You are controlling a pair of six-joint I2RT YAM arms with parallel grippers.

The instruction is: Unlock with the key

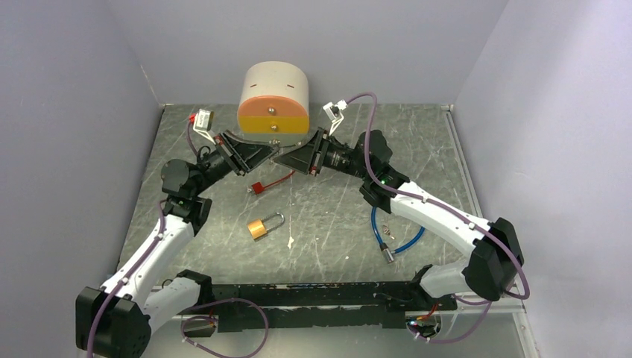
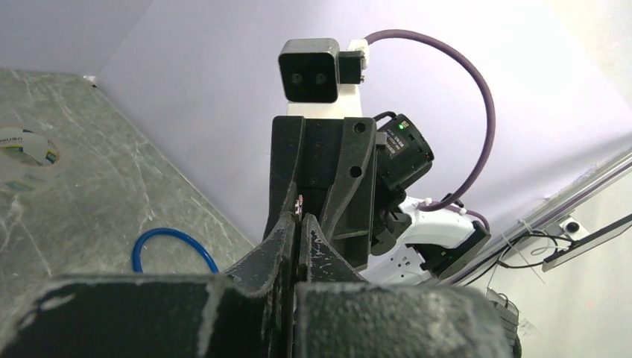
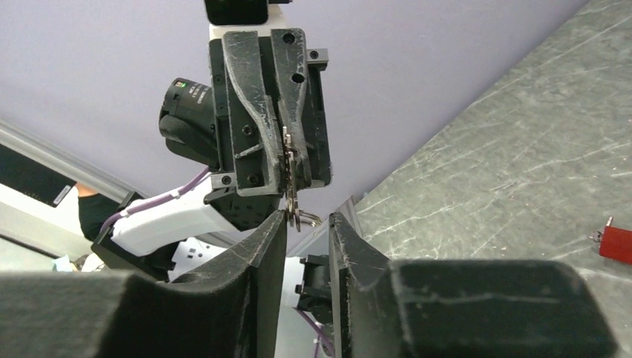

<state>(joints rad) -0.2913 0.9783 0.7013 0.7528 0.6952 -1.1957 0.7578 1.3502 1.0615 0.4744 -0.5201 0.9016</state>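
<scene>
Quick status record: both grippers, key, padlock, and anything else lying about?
left gripper: shut on the key
right gripper: open, tip to tip with the left, key's ring in its gap
key: off the table, edge-on, sticking out toward the right gripper
padlock: lying on the table nearer the arm bases, untouched
red tag: on the table between grippers and padlock
blue cable: on the table by the right arm
stage: looks like a handover; key not yet at the padlock

No writing can be read. The tape roll (image 2: 22, 153) carries printing too blurred to make out. The small white label on the motor housing (image 2: 406, 149) is likewise unreadable.
</scene>
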